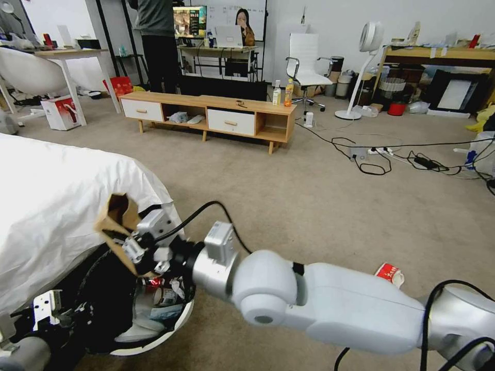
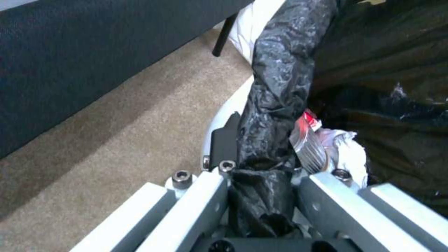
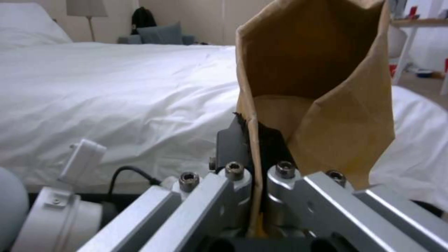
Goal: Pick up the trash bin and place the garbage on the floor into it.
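Brown paper bag [image 1: 117, 216] was clamped in right hand [image 1: 135, 246] above the trash bin [image 1: 154, 337]; left hand [image 2: 261, 175] clamped its rim at 9 o'clock.

White-sheeted bed [image 1: 56, 206] near left; low wooden cabinet [image 1: 211, 116] far centre, two bottles [image 1: 283, 93] upright at right end; cables [image 1: 392, 154] far right.

White trash bin [image 1: 154, 337] lined with a glossy, crinkled black bag [image 2: 280, 80], holding red, white and silver litter [image 2: 310, 140]. Plain brown paper bag [image 3: 322, 98] pinched between silver metal fingers [image 3: 285, 196] with black pads, against a white bedsheet [image 1: 56, 206]. Beige carpet [image 1: 309, 206] under a red-and-white packet [image 1: 390, 273]; pale wood cabinet [image 1: 211, 116] with 2 white drawers, topped by 1 yellow and 1 orange bottle.
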